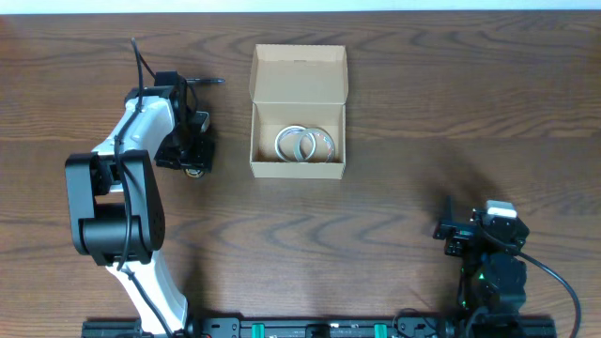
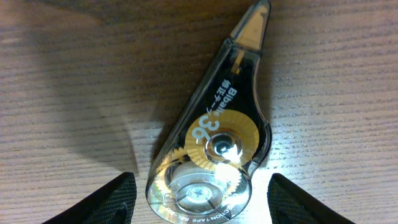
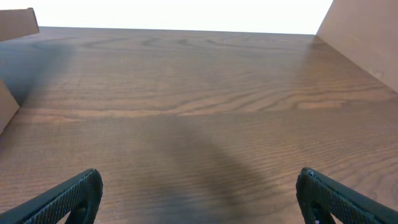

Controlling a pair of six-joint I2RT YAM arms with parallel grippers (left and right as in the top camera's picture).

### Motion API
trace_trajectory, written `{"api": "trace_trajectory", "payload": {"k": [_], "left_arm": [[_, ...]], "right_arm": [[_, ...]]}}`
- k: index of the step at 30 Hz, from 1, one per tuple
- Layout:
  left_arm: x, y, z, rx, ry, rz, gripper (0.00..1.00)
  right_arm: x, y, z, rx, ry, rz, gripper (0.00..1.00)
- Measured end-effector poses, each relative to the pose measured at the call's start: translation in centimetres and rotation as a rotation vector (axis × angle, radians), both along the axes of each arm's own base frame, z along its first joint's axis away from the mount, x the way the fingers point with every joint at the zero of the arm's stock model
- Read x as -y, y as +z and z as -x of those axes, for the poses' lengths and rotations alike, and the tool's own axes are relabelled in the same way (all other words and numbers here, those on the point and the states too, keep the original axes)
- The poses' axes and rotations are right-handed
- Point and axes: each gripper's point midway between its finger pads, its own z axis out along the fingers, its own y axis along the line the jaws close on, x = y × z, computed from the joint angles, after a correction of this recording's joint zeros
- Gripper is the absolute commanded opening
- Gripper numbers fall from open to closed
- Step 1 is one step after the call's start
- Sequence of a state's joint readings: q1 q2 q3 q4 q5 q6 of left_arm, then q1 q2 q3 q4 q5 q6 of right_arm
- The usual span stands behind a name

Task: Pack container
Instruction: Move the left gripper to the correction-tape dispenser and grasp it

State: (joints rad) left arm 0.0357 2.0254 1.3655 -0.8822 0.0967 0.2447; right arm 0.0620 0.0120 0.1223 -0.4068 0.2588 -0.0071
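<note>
Place: a robotics lab bench, by the look of it. This is a work rig, not a home.
Arms: left arm (image 1: 122, 207) and right arm (image 1: 493, 268), both rooted at the table's near edge.
Mount: a black rail (image 1: 310, 329) runs along that edge, with green markings on it.
Surface: dark wood-grain table (image 1: 423, 113), plain white beyond its far edge.
Props: desk stationery laid out as test pieces, namely a correction tape dispenser (image 2: 211, 137) and a cardboard box (image 1: 298, 75) with tape rolls (image 1: 305, 144) inside.

The left arm (image 1: 122, 202) pairs white shells with boxy black joint housings, a thin black cable (image 1: 138, 66) running along it. The right arm (image 1: 493, 263) is mostly black, capped white, glowing faintly green; its fingers (image 3: 68, 196) are matte and dark.
</note>
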Motion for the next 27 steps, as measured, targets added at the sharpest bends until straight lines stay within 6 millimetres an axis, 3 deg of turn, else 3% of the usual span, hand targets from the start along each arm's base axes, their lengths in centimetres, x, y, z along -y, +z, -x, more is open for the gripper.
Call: {"api": "trace_trajectory", "payload": {"k": [5, 10, 19, 27], "left_arm": [[-0.01, -0.09, -0.24, 0.008, 0.000, 0.000, 0.66], [-0.11, -0.64, -0.15, -0.006, -0.006, -0.015, 0.56], [0.03, -0.67, -0.26, -0.002, -0.011, -0.026, 0.46], [0.09, -0.68, -0.61, 0.011, 0.024, -0.024, 0.42]], "right_arm": [[0.00, 0.00, 0.00, 0.000, 0.000, 0.000, 0.99], [0.00, 0.00, 0.00, 0.000, 0.000, 0.000, 0.99], [0.00, 0.00, 0.00, 0.000, 0.000, 0.000, 0.99], [0.00, 0.00, 0.00, 0.000, 0.000, 0.000, 0.99]]}}
